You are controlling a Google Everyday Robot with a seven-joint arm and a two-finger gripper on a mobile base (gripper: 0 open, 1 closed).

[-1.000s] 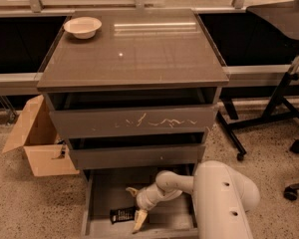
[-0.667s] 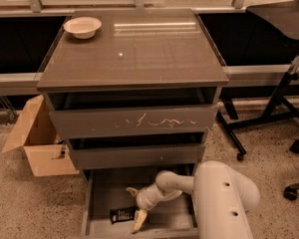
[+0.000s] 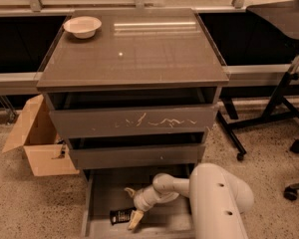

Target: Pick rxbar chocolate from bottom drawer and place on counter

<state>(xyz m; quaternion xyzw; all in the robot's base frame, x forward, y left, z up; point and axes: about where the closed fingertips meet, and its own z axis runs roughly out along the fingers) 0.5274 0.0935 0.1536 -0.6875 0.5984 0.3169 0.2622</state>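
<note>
Closest in, at the lower right: the thick white arm [image 3: 217,203], bulky at its near end and narrowing leftward into a slimmer jointed forearm. Reaches over the right side of the bottom drawer [image 3: 100,195], pulled well out past the two above it, with a plain grey floor and low walls.

At the forearm's tip, inside that drawer: the gripper [image 3: 131,205], down close to the drawer floor and spread fairly wide. One cream finger [image 3: 136,219] angled down toward the drawer front, the other a short hook pointing up and to the left. Nothing clamped between them.

Flat on the drawer floor near the front, left of centre: the rxbar chocolate [image 3: 119,216], black wrapper with pale lettering, long side running left to right. Right end of it just beside, perhaps touching, the lower finger; cannot tell which. Rest of the bar off to the left, outside the gap.

Further back and higher: the middle drawer [image 3: 134,156], open only a crack, then the upper drawer [image 3: 134,121], also slightly out, with pale scratches across its front. Above both, the counter [image 3: 139,59], glossy grey-brown with a faint grid of reflections and one bright spot. On its far left corner, a white bowl [image 3: 82,26], upright.

Left of the cabinet on the speckled floor [image 3: 35,208], an open cardboard box [image 3: 40,148]. To the right, a black stand [image 3: 269,116] with splayed legs and casters. Farthest back, a pale window ledge [image 3: 10,10].
</note>
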